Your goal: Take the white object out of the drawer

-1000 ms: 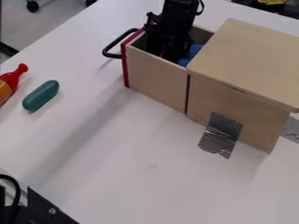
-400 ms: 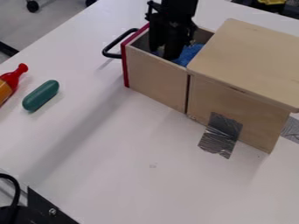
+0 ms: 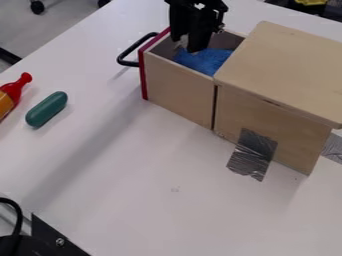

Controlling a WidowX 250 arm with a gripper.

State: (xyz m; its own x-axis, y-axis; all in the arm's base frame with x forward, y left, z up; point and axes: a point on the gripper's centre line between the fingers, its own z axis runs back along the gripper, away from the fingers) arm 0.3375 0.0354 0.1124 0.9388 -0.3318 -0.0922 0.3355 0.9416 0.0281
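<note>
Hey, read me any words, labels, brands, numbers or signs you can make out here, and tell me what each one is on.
There is no text here that I can read.
Red and orange item: no lettering that I can make out.
Drawer: none that I can make out on its outer side.
Wooden box and grey tape: none that I can make out.

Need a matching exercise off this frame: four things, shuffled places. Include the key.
Things
1. blue item
2. black handle
3. silver tape
4. green object

Places
A. from the wooden box's side down onto the table
B. inside the open drawer
C. on the table, next to the red bottle
D. on the drawer's red front

Pairs: 1-B, 2-D, 3-A, 4-C
</note>
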